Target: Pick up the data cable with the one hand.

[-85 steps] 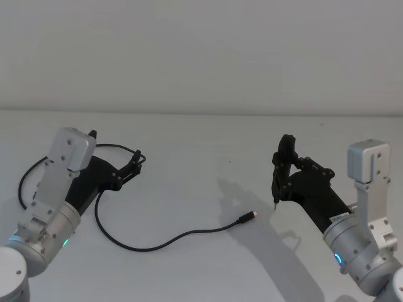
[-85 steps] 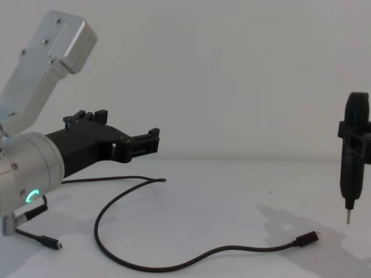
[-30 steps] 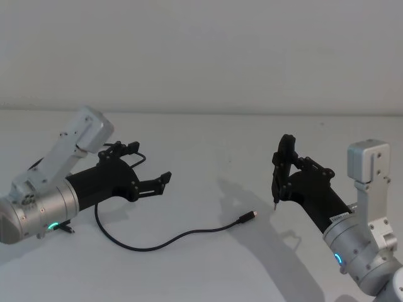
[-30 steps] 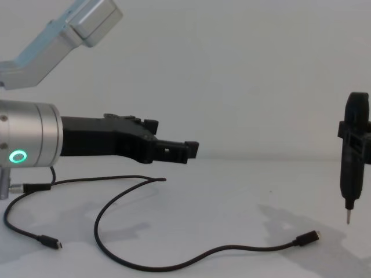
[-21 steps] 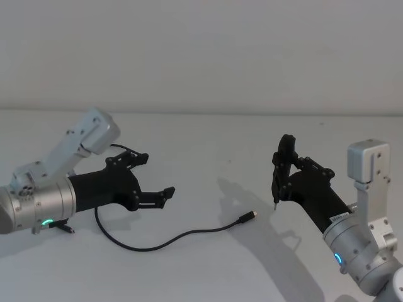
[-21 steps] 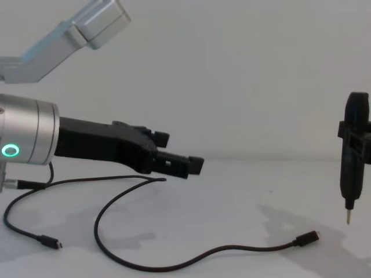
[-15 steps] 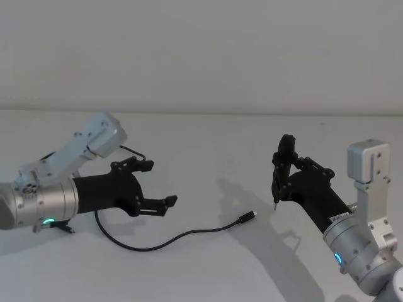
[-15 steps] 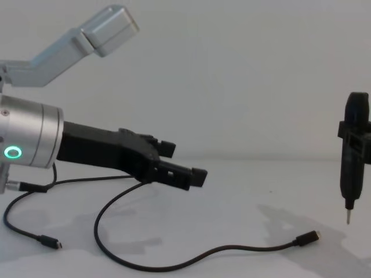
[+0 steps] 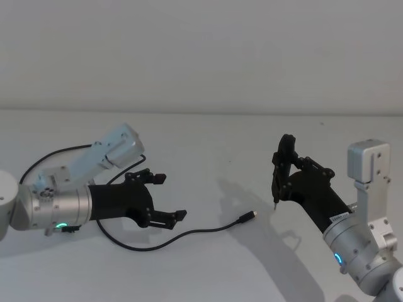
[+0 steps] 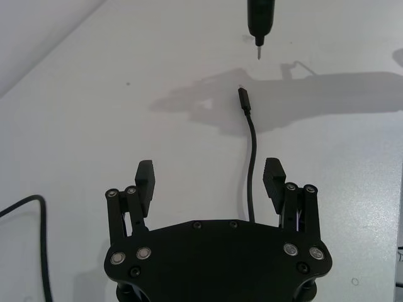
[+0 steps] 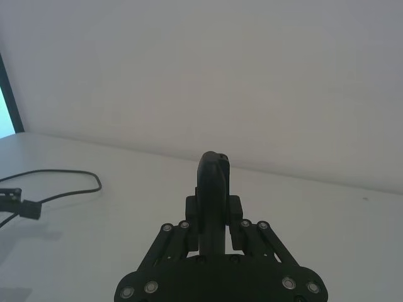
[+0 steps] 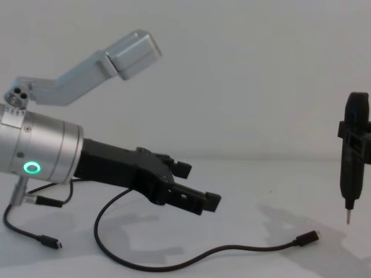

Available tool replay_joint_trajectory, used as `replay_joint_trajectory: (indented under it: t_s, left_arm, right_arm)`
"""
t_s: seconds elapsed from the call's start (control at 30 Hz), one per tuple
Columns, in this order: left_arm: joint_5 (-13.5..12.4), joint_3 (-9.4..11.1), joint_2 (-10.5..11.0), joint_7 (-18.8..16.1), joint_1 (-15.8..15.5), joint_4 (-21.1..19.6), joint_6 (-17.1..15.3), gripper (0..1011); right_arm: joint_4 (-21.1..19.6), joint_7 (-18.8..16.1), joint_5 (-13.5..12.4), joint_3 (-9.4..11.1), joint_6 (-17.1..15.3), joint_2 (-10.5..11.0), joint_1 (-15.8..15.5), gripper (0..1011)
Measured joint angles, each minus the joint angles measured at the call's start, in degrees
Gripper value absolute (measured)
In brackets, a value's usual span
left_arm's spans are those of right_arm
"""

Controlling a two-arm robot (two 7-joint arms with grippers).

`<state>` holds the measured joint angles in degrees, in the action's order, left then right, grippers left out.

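Data cable point(image 10: 253, 157) untouched, left pincer point(image 10: 210, 170) wide apart above it, right pincer point(image 11: 214, 212) clamping tool point(image 12: 353, 150)

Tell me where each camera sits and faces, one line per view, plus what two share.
Head view: high, looking down at the table; both arms show, left end effector open over the data cable.
Chest view: low, looking across; left arm enters from the left.
Left wrist view: behind its fingers, facing the cable's plug and the pen-like tool.
Right wrist view: behind the right end effector, shut on that tool.
Head and chest share cable and tool.
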<state>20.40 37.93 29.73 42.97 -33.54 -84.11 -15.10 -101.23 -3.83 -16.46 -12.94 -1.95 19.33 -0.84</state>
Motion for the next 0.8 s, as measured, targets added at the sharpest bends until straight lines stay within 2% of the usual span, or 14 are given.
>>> replay_joint_trajectory:
  t_s: [0.8]
  left_arm:
    - [-1.7, 4.6, -2.5, -0.4, -1.3, 4.3, 0.5, 1004]
  right_arm:
    - [0.0, 0.0, 0.0, 0.0, 0.0, 0.0, 0.0, 275]
